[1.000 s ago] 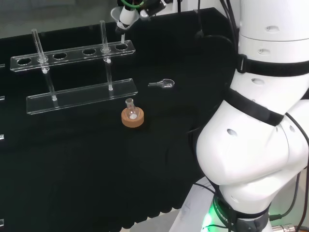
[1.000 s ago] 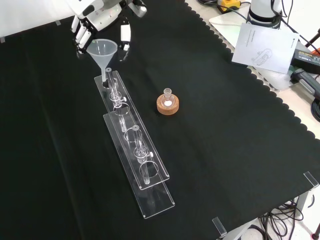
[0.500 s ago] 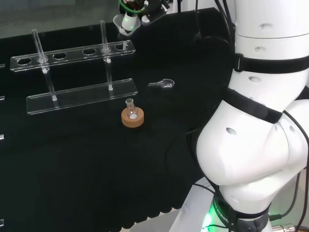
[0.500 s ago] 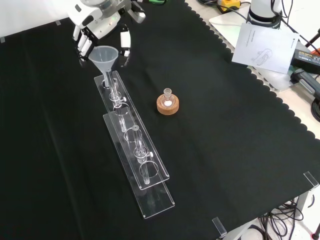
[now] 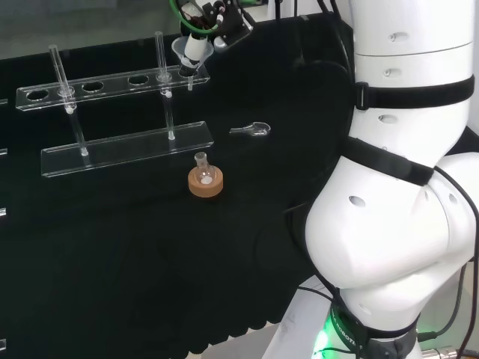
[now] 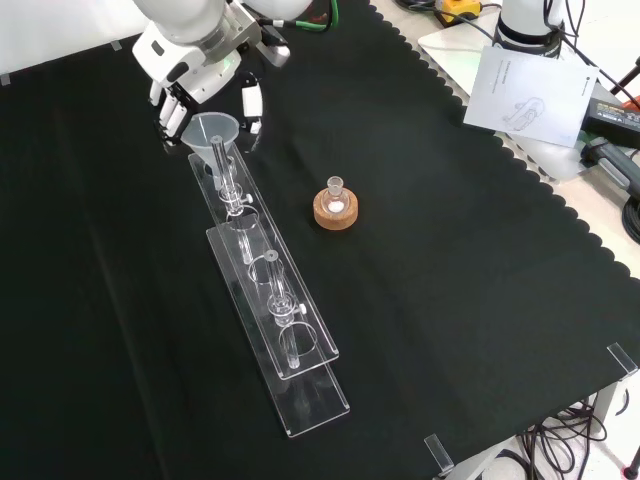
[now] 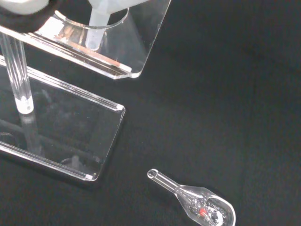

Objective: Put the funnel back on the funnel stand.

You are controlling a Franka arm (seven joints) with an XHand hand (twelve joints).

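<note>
The hand (image 6: pixel 205 70) grips the funnel (image 6: pixel 211 133) with curled fingers, the cone just below its palm. The funnel's stem passes through the end hole of the clear funnel stand (image 6: pixel 262 290) directly beneath the hand, on the black worktop (image 6: pixel 450 300).

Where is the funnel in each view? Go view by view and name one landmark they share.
Head view: the funnel is at the top centre, at the right end of the funnel stand.
Front view: upper left, at the stand's far end, just below the hand.
Wrist view: its stem passes through the end hole of the stand's upper plate.
Shared landmark: that end hole.
</note>
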